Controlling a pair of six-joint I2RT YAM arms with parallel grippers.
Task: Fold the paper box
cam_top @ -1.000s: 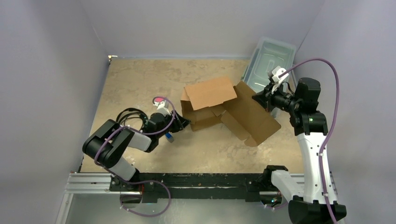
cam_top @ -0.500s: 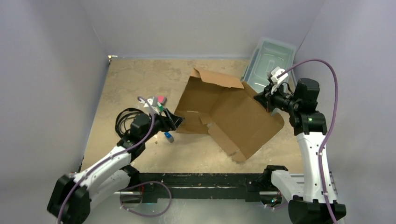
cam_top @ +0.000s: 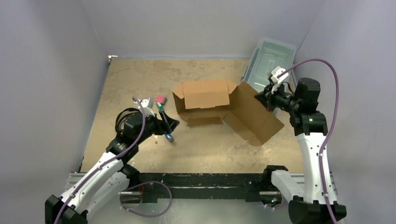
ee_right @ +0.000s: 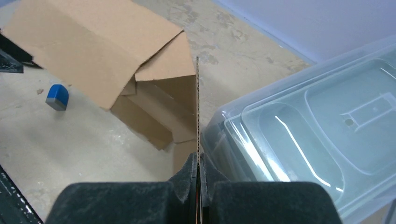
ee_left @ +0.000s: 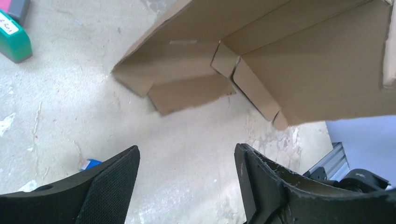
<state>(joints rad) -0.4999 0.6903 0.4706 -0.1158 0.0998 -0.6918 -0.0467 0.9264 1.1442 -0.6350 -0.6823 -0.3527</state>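
The paper box (cam_top: pixel 219 109) sits on the table (cam_top: pixel 140 84), right of centre, its far side next to the clear bin (cam_top: pixel 273 56). I judge it about half formed: one flap lies folded over the middle and short walls stand, but the large right panel tilts up loose and its tabs are untucked. The right tool (ee_right: pixel 198 173) is clamped on that panel's edge; the left tool (ee_left: pixel 187 161) gapes apart, empty, just short of the box

Soft, even light; sharp frames
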